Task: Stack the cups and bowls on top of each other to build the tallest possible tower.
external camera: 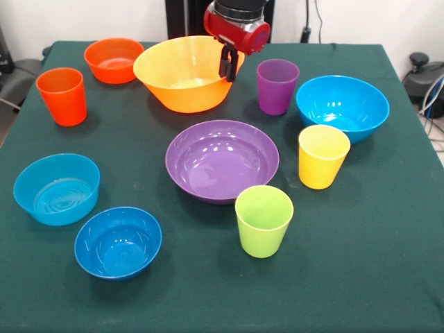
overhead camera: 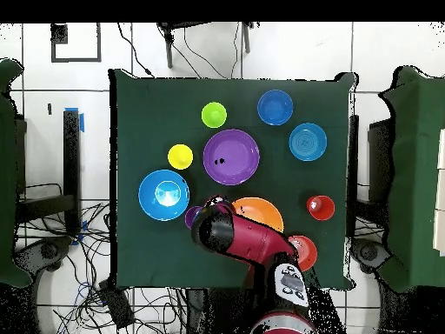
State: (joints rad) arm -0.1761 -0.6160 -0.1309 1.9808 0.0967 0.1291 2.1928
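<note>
Lighting even and bright, diffuse from above. Soft short shadows on green table [external camera: 388,263] under each piece, none hard. Small white glare spots inside purple bowl [external camera: 222,159], large blue bowl [external camera: 342,106] and dark blue bowl [external camera: 118,242]; orange-yellow bowl [external camera: 184,73] glows translucent. Front view in focus across table, slight softness toward far edge. Overhead view: same glare spots in large blue bowl, fine detail soft, floor and cables near picture edges darker.
</note>
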